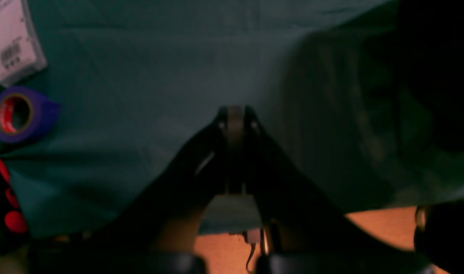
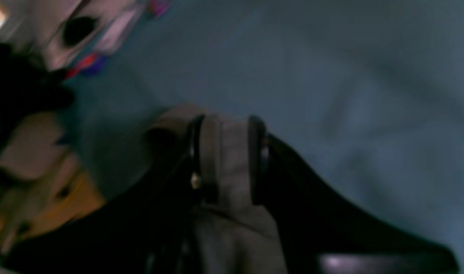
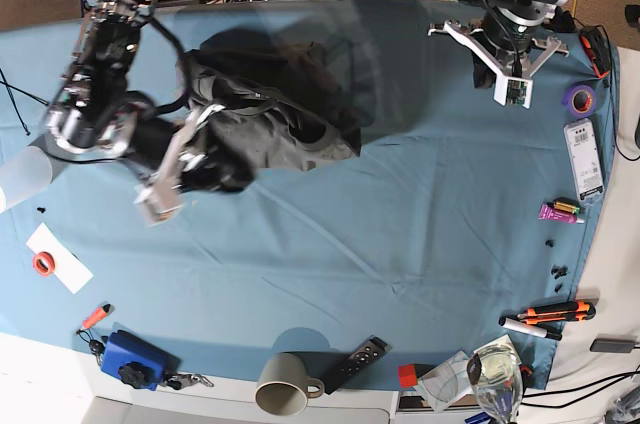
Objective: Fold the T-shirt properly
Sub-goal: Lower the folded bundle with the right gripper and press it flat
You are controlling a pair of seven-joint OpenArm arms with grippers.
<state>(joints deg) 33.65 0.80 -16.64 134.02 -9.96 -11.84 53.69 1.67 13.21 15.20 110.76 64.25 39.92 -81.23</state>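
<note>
Crumpled dark charcoal-grey cotton T-shirt [image 3: 270, 114] bunched near far-left of blue-clothed table [image 3: 420, 214], not yet spread flat. Right hand [image 2: 226, 152] clamped on grey fabric fold, apparently to drag the garment open. Left hand [image 1: 235, 114] clenched empty, parked above bare cloth beside purple tape roll [image 1: 20, 114], clear of the work.

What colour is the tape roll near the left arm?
Purple, with a red inner core: the tape roll shows best in the left wrist view.

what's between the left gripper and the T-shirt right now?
Base view: only bare blue table cloth between the left gripper and the T-shirt; the right gripper holds the shirt.
</note>
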